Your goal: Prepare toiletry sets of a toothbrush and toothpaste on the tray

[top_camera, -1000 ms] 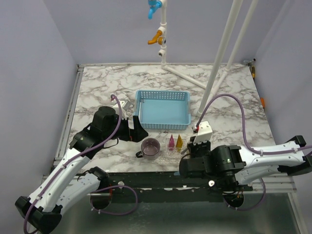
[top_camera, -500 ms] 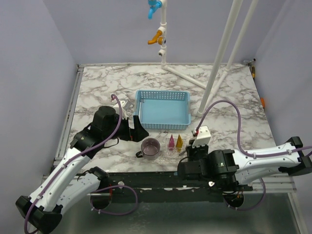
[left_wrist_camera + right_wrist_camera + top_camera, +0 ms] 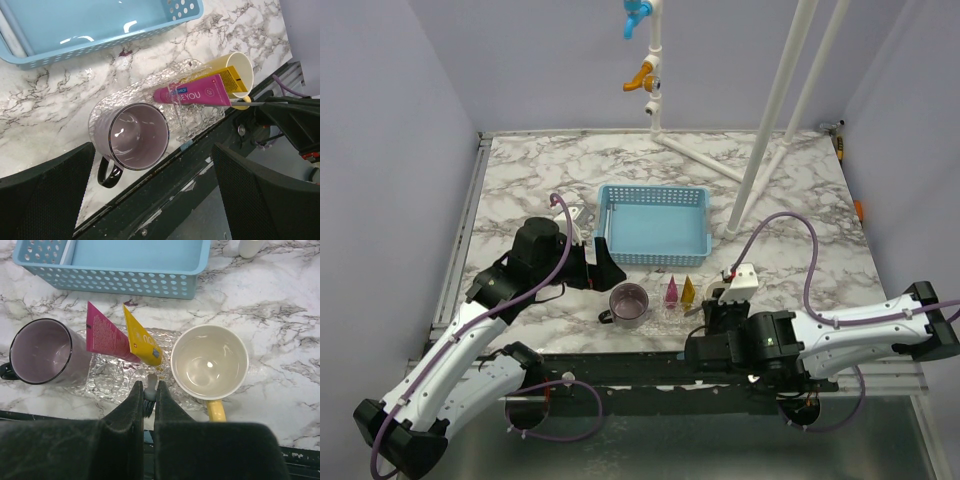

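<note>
My right gripper (image 3: 150, 386) is shut on the toothbrush (image 3: 151, 379), whose grey head with dark bristles is pinched between the fingers over the near edge of the clear tray (image 3: 107, 382). A pink toothpaste tube (image 3: 102, 334) and a yellow one (image 3: 141, 342) lean side by side on the tray. The left gripper (image 3: 155, 200) hangs open over the table, close to the purple mug (image 3: 136, 136), with nothing between its fingers. From above, both tubes (image 3: 671, 291) stand just left of the right wrist.
A purple mug (image 3: 39, 351) stands at the tray's left end and a yellow mug (image 3: 210, 361) at its right end. The light-blue mesh basket (image 3: 653, 222) sits behind them. White pipes (image 3: 770, 120) rise at the back right. The table's near edge lies just below the tray.
The right wrist has come down a little, still shut on the toothbrush. The left arm has not moved.
</note>
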